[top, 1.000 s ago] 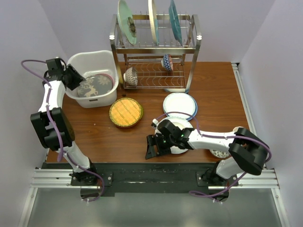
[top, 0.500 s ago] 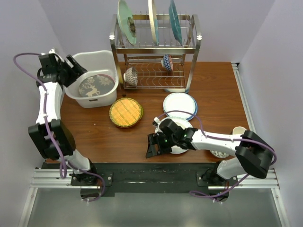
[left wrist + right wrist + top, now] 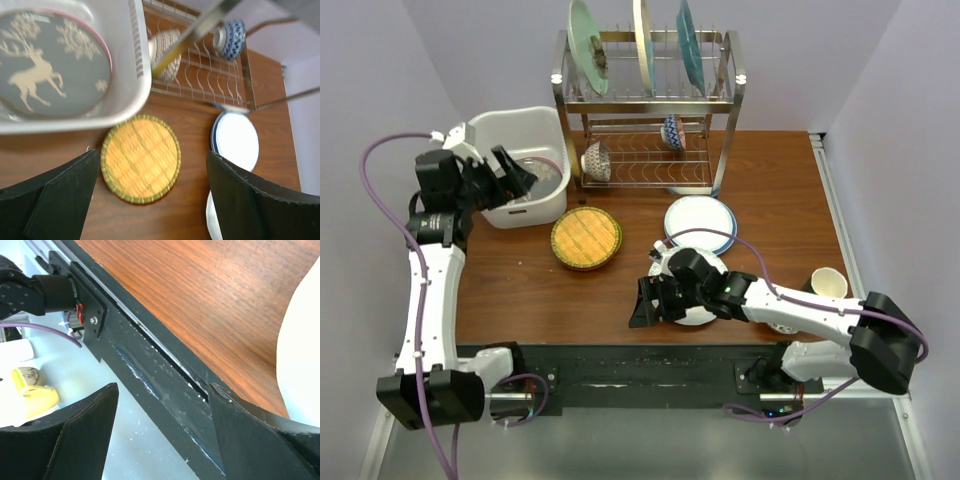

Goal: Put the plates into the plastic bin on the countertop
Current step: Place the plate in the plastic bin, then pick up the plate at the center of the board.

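Yellow plate (image 3: 586,238) is lying flat ahead of the left gripper (image 3: 512,172), which is gaping empty by the bin (image 3: 520,122), so a grab is risking skidding off its edge; the right gripper (image 3: 642,308) is gaping empty beside the white plate (image 3: 302,350).

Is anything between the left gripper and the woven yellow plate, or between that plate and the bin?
Nothing visible. The left gripper is open, facing the woven yellow plate, which lies alone on the countertop beside the plastic bin; only the bin's wall needs clearing.
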Robot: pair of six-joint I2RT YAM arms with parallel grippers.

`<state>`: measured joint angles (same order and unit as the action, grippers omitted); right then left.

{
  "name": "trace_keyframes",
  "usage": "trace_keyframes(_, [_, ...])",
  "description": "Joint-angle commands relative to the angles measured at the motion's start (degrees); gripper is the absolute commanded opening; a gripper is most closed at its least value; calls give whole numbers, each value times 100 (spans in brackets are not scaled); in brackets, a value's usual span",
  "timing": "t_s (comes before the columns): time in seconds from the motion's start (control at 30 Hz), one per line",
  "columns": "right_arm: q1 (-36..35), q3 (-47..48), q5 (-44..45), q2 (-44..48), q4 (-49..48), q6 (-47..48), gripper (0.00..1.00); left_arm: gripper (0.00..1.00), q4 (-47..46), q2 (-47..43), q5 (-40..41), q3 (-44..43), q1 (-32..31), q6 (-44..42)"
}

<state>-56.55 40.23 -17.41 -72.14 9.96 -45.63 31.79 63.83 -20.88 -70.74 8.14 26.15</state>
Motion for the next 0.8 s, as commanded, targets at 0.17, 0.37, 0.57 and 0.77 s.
trace_keyframes(0.17, [13, -533, 273, 692, -47, -350, 76, 92, 134, -1118, -188, 1456, -260, 373])
trace_keyframes(0.37, [22, -551, 308, 736, -46, -368, 77, 92, 56, -1890, -337, 2615, -339, 829])
trace_keyframes(0.57, [22, -648, 378, 789, -73, -429, 77, 92, -217, -2576, -408, 3574, -489, 1506])
trace_keyframes(0.77, [30, -657, 440, 816, -64, -456, 76, 92, -121, -2701, -188, 3778, -665, 1621])
